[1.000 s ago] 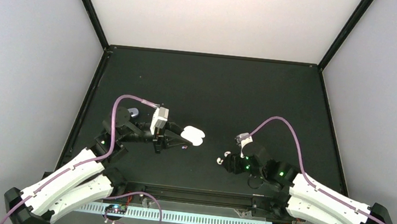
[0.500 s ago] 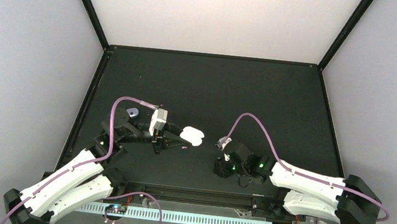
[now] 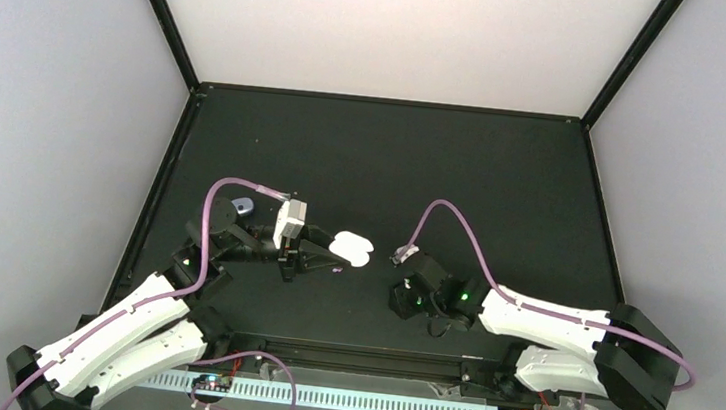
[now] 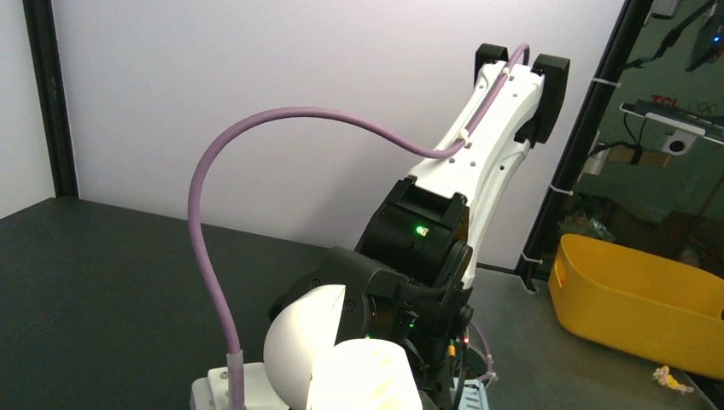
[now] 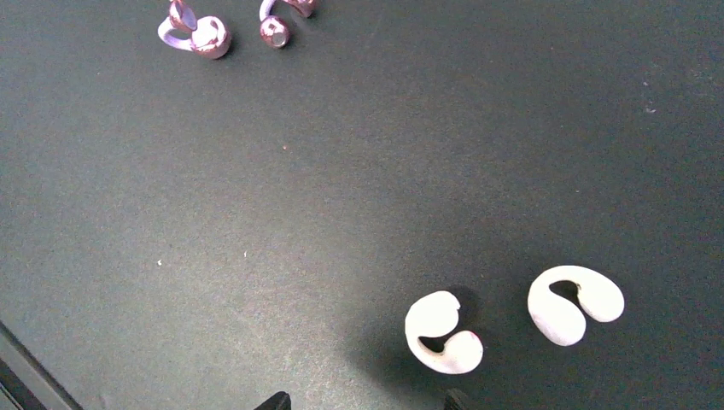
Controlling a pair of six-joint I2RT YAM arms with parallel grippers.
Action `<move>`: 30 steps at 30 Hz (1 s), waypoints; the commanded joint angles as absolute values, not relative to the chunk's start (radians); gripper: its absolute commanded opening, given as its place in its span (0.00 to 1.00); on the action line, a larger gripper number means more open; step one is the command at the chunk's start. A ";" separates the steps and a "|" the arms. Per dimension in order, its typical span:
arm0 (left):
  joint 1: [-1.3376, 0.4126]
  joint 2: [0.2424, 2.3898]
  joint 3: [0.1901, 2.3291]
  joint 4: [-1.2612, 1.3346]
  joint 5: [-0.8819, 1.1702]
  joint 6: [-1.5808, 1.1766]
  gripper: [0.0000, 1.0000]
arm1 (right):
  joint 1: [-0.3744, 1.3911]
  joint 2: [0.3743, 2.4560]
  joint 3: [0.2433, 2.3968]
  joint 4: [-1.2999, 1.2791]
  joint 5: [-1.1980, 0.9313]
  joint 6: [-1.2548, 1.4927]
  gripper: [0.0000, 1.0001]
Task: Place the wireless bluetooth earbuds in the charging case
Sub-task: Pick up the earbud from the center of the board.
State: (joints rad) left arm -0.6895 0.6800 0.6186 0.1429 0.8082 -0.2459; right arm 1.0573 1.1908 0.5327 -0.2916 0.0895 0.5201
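Table [image 3: 394,158]: matte black top, marked with fine pale specks, evenly lit.
Behind the table: plain white back panel [image 3: 396,27].
Left and right of the table: pale grey side panels [image 3: 34,133].
At the table's far corners: 2 black frame posts [image 3: 161,15], leaning outward.
Along the table's near edge: 1 white slotted strip [image 3: 370,404].
Off the table, past another black post [image 4: 589,128]: 1 yellow bin [image 4: 632,299] on a grey surface, dim clutter behind it.
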 commanded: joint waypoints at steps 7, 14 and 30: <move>-0.691 0.661 0.632 0.127 0.796 -0.221 0.02 | 1.054 1.126 0.472 -0.317 0.143 0.585 0.37; -0.691 0.664 0.632 0.127 0.796 -0.220 0.01 | 1.052 1.153 0.463 -0.330 0.179 0.614 0.24; -0.690 0.660 0.634 0.116 0.790 -0.215 0.02 | 1.053 1.268 0.558 -0.324 0.159 0.602 0.13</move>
